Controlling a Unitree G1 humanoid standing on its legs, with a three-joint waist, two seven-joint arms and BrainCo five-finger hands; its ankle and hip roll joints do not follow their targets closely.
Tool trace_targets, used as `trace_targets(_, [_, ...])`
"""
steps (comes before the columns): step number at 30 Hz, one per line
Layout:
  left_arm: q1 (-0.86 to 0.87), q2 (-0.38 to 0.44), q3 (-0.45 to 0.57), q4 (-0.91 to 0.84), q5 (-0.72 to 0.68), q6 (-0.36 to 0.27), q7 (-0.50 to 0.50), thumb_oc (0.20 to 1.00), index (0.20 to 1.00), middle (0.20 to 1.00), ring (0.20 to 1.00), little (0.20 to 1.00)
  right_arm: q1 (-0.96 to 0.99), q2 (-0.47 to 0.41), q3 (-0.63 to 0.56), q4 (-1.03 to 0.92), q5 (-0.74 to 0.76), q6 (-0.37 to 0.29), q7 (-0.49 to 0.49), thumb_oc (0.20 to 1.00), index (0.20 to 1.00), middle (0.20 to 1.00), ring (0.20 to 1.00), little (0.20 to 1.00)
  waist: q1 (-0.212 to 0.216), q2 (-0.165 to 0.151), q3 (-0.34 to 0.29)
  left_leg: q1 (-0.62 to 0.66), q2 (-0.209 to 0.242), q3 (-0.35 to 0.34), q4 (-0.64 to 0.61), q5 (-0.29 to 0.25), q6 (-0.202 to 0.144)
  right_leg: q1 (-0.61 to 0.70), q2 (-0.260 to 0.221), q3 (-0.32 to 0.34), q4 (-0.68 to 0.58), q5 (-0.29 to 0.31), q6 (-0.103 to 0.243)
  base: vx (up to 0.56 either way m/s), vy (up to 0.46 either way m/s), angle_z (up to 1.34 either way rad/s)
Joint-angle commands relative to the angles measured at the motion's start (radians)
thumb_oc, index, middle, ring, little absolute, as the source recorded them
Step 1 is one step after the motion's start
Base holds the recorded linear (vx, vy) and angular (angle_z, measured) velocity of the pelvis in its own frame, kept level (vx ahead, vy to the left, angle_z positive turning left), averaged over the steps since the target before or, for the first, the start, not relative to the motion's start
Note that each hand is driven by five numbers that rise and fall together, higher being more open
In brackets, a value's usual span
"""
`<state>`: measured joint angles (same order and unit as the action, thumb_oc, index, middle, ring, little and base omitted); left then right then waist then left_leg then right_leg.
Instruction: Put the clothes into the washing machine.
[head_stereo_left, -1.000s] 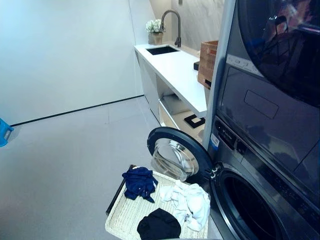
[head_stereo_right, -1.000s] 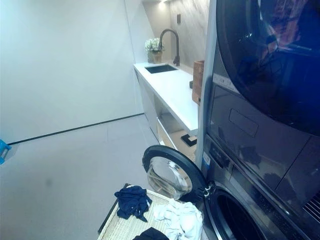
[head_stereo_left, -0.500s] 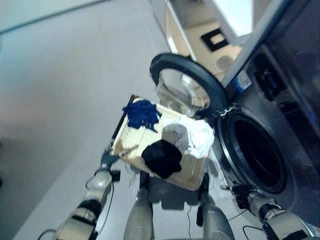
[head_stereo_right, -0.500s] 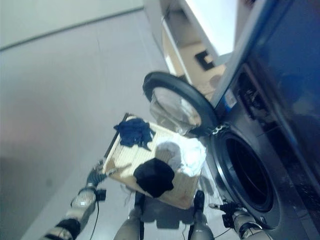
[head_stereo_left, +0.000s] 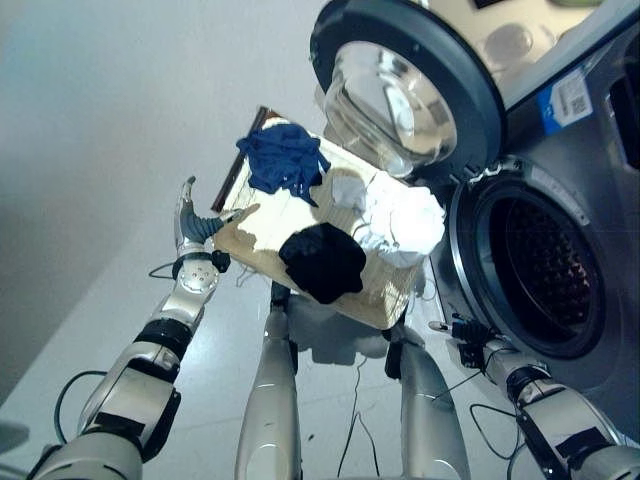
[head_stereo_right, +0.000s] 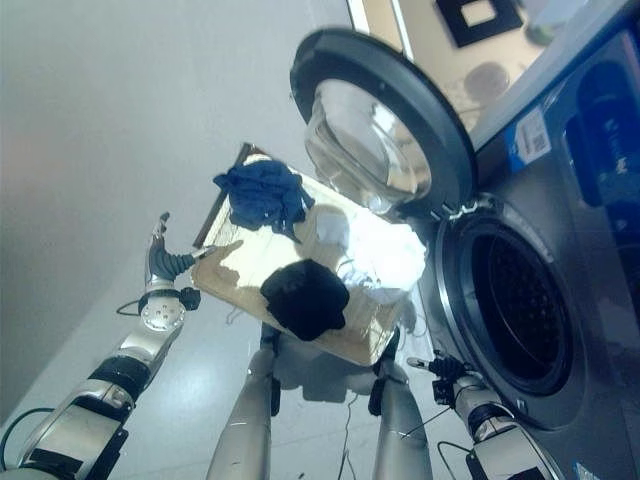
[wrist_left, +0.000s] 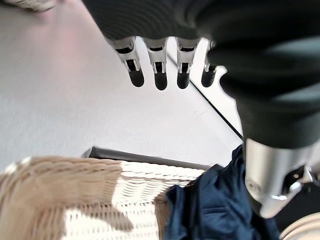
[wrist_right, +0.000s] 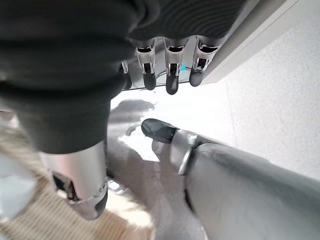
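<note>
A wicker basket (head_stereo_left: 268, 218) sits raised above the floor in front of the washing machine (head_stereo_left: 600, 200). It holds a dark blue garment (head_stereo_left: 285, 158), a white garment (head_stereo_left: 405, 220) and a black garment (head_stereo_left: 322, 262). The machine's round door (head_stereo_left: 405, 85) is swung open behind the basket, and the dark drum (head_stereo_left: 540, 265) is exposed. My left hand (head_stereo_left: 192, 225) hovers at the basket's left corner with its fingers (wrist_left: 157, 75) straight and nothing in it. Low beside the drum opening, my right hand (head_stereo_left: 465, 330) is open, its fingers (wrist_right: 170, 70) holding nothing.
Pale grey floor (head_stereo_left: 90, 150) stretches to the left of the basket. The open door overhangs the basket's far edge. A low shelf with a black item (head_stereo_right: 478, 12) lies beyond the door.
The head camera has tipped down, so the whole picture has shifted and both arms have come into view. The clothes lie in the basket as before.
</note>
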<state>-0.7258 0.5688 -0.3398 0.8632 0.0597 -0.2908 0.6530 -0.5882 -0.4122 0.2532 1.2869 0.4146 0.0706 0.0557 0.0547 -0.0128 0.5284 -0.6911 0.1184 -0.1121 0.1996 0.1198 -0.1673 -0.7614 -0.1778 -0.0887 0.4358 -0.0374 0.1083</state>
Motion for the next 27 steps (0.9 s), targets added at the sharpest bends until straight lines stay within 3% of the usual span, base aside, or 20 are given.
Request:
trace_targets(1, [-0.083, 0.056, 0.000, -0.041, 0.190, 0.003, 0.102, 1.000, 1.000, 1.000, 1.000, 1.000, 0.044, -0.045, 0.039, -0.047, 0.018, 0.003, 0.010, 1.000, 1.000, 1.000, 1.000, 1.000, -0.015, -0.052, -0.008, -0.067, -0.088, 0.016, 0.128, -0.051, 0.107, -0.017, 0.044, 0.009, -0.108, 0.169, 0.006, -0.02, 0.034, 0.04])
trace_targets(5, [-0.188, 0.111, -0.101, -0.023, 0.348, 0.046, 0.134, 1.000, 1.000, 1.000, 1.000, 1.000, 0.020, -0.064, 0.062, -0.055, 0.021, 0.002, 0.016, 1.000, 1.000, 1.000, 1.000, 1.000, -0.031, -0.046, -0.008, -0.137, -0.090, 0.012, 0.166, -0.055, 0.109, -0.090, 0.053, 0.022, -0.079, 0.170, 0.002, 0.00, 0.026, -0.03])
trace_targets(11, [-0.335, 0.156, -0.241, 0.023, 0.459, 0.088, 0.115, 1.000, 1.000, 1.000, 1.000, 1.000, -0.004, -0.079, 0.087, -0.075, 0.027, -0.020, 0.029, 1.000, 1.000, 1.000, 1.000, 1.000, -0.061, -0.045, -0.008, -0.207, -0.088, 0.019, 0.197, -0.059, 0.111, -0.163, 0.065, 0.032, -0.059, 0.174, -0.002, 0.00, 0.012, 0.00])
trace_targets(19, [-0.466, 0.162, -0.345, 0.119, 0.477, 0.158, 0.134, 1.000, 1.000, 1.000, 1.000, 1.000, -0.040, -0.096, 0.125, -0.082, 0.052, -0.042, 0.029, 1.000, 1.000, 1.000, 1.000, 1.000, -0.094, -0.052, -0.008, -0.254, -0.079, 0.030, 0.206, -0.053, 0.103, -0.210, 0.072, 0.040, -0.065, 0.186, -0.003, 0.00, 0.021, -0.02])
trace_targets(27, [-0.532, 0.165, -0.374, 0.203, 0.464, 0.221, 0.129, 1.000, 1.000, 1.000, 1.000, 1.000, -0.063, -0.105, 0.150, -0.088, 0.073, -0.046, 0.015, 1.000, 1.000, 1.000, 1.000, 1.000, -0.111, -0.063, -0.008, -0.289, -0.078, 0.031, 0.204, -0.045, 0.096, -0.243, 0.081, 0.043, -0.075, 0.196, -0.005, 0.00, 0.015, -0.03])
